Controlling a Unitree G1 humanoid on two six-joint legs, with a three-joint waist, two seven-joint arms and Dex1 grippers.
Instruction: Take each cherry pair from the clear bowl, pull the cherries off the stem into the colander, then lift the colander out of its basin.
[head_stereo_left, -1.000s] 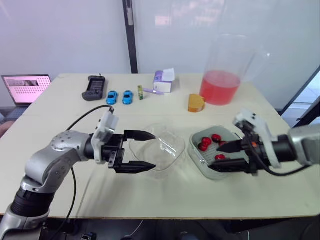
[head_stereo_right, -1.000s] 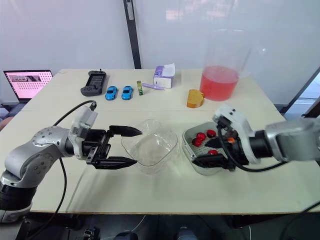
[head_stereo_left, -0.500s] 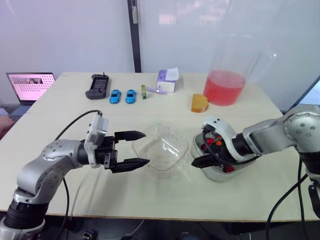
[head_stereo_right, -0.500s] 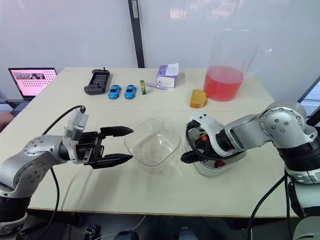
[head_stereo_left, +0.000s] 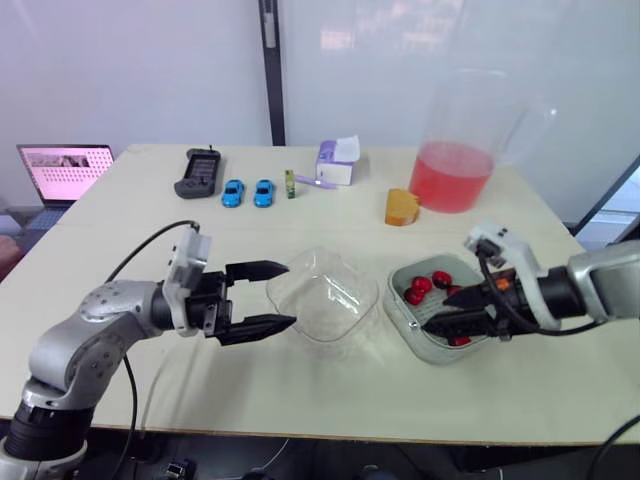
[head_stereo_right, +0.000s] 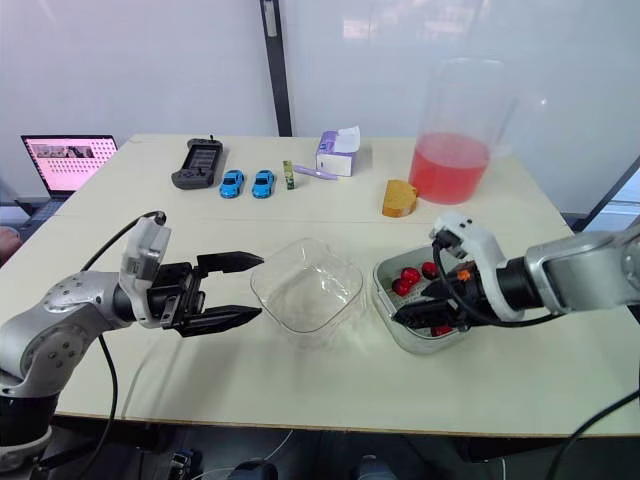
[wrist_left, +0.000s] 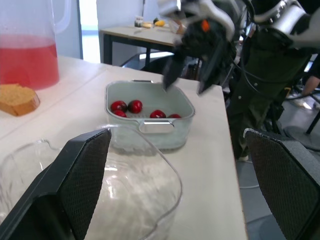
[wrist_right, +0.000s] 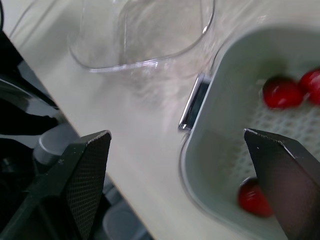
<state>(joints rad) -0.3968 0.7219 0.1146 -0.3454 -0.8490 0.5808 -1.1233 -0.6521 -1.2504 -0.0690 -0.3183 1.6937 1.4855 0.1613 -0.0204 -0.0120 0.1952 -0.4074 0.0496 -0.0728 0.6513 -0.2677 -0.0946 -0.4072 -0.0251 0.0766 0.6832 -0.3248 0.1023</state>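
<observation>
Item: colander, seated in its basin right of the empty clear bowl, loose cherries inside. My right gripper, spread wide, hangs over its near-left edge, nearest the handle. Left gripper, also wide, sits left of the bowl.

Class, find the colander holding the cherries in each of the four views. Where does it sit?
Left eye view: colander, right of centre.
Right eye view: colander, right of centre.
Left wrist view: colander beyond the clear bowl.
Right wrist view: colander beside the clear bowl.
Shared landmark: the clear bowl.
</observation>
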